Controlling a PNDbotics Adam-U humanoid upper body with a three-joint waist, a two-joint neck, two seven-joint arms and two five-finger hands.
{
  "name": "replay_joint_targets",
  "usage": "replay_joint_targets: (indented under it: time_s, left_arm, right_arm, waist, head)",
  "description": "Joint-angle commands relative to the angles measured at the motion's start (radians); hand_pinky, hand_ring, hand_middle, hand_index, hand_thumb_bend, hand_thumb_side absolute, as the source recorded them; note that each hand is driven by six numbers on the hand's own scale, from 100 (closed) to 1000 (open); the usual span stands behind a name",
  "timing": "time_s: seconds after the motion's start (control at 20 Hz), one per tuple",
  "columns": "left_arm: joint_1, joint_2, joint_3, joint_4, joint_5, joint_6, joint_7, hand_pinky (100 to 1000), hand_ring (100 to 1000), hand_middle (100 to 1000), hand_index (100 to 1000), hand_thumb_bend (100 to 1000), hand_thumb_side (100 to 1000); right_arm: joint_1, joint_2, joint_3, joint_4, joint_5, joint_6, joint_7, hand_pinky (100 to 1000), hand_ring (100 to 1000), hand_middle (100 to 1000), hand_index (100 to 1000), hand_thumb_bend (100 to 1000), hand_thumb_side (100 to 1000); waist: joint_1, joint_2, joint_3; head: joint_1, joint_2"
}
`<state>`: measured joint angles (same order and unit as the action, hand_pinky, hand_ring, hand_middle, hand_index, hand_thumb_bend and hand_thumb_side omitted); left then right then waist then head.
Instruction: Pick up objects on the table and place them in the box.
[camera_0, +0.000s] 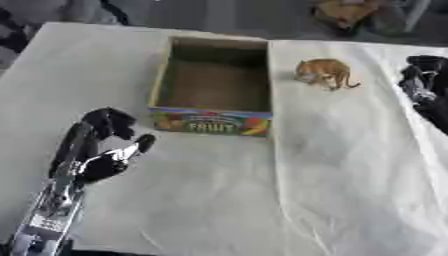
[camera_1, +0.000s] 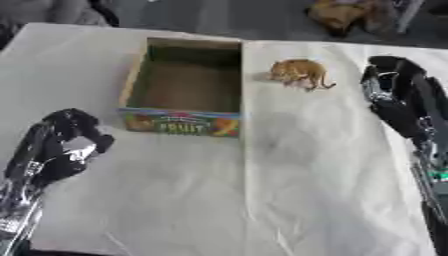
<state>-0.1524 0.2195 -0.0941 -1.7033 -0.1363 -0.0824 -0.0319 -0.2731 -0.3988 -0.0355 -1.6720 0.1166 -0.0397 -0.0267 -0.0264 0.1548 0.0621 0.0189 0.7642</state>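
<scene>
An open cardboard box (camera_0: 214, 82) sits near the middle of the worktop (camera_0: 350, 190), rectangular and shallow, with plain brown inner walls and floor and nothing inside that I can see. Its near face carries a bright printed panel in reds, greens and yellows with the word FRUIT on it.

Just to the right of the box, apart from its wall, stands a small tan toy animal (camera_1: 299, 73), a four-legged figure with a long thin tail trailing to the right and its head lowered toward the box. It looks like smooth moulded plastic.

The left hand (camera_0: 103, 145) hovers over the near left of the worktop, glossy black with silver at the forearm, fingers partly curled upward and thumb sticking out to the right; it holds nothing. The right hand (camera_1: 398, 95) comes in from the right edge, well to the right of the toy animal, its black fingers reaching toward the far side and lying fairly straight, with nothing in them.

The worktop is covered by a pale, off-white cloth, creased in long soft folds, most of all on the right half and along the near edge. Beyond the far edge the floor is dark grey, with an orange-brown heap of something blurred there.
</scene>
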Motion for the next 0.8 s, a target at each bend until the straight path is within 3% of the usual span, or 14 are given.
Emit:
replay_joint_targets:
  time_s: [0.05,0.5,0.8]
  left_arm:
    - [-0.010,0.010,0.005,-0.016,0.004,-0.001,0.001,548,528,530,596,645,362]
    - [-0.009,0.010,0.004,-0.017,0.004,-0.001,-0.001,548,528,530,596,645,362]
    - [-0.008,0.011,0.002,-0.017,0.005,-0.001,-0.003,548,527,529,595,645,362]
  right_arm:
    - [-0.015,-0.022,-0.005,-0.020,-0.002,-0.001,0.000,656,627,628,780,100,503]
    - [-0.031,-0.043,-0.002,-0.017,-0.001,-0.001,0.004,658,630,631,782,100,487]
    - [-0.074,-0.098,0.015,0.003,0.006,0.003,0.018,661,640,643,787,100,441]
  waist:
    - [0.001,-0.012,-0.001]
    - [0.003,-0.013,0.001]
    - [0.002,-0.015,0.007]
  head:
    - [-0.001,0.006]
    - [-0.003,0.006]
    - [-0.007,0.006]
